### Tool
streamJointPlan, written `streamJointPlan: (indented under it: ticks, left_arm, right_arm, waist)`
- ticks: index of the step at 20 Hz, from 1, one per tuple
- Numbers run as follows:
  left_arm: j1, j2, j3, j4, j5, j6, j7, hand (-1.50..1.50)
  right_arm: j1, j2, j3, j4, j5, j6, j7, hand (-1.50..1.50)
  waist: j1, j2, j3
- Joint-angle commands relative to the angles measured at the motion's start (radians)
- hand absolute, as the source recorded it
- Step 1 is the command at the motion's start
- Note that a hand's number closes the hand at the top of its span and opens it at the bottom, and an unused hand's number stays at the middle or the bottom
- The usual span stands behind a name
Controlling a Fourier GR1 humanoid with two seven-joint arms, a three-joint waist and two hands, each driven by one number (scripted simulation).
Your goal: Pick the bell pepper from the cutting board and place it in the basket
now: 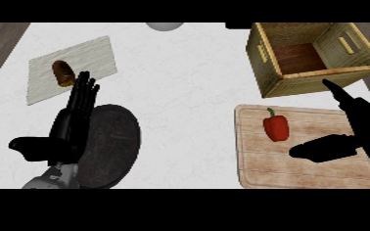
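One bell pepper [275,127], one basket [269,78]

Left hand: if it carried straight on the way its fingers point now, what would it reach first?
The left hand points up the view with straight fingers, so it would probably first meet the brown food item on the light mat, though height above the counter is unclear.

A red pepper [276,127] with a green stem lies on the board [253,166], just left of the right hand [339,144]; the open wooden basket [269,73] stands beyond it.
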Motion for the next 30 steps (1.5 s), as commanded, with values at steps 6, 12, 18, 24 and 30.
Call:
streamJointPlan:
  ticks: [6,12,18,24,30]
  left_arm:
    - [0.012,-0.031,0.001,0.025,-0.03,-0.033,-0.021,0.0]
    - [0.019,-0.051,0.011,-0.048,-0.054,-0.018,0.034,0.0]
    - [0.011,-0.045,0.056,0.001,-0.046,-0.074,0.01,0.0]
    - [0.089,-0.052,0.046,-0.081,-0.074,-0.076,0.038,0.0]
    - [0.067,-0.127,0.018,-0.07,-0.144,-0.033,0.046,0.0]
  right_arm:
    - [-0.018,0.122,0.044,0.091,0.171,-0.015,0.101,-1.5]
    - [-0.032,0.175,-0.01,0.17,0.203,0.021,0.034,-1.5]
    - [-0.061,0.271,-0.014,0.264,0.259,0.023,0.0,-1.5]
    - [0.014,0.3,-0.024,0.253,0.285,0.046,-0.027,-1.5]
    - [0.002,0.393,-0.034,0.336,0.349,0.03,-0.093,-1.5]
  waist:
    - [0.0,0.0,0.0]
    - [0.001,0.0,0.001]
    - [0.002,0.0,0.0]
    - [0.0,-0.001,0.001]
    - [0.0,-0.001,0.001]
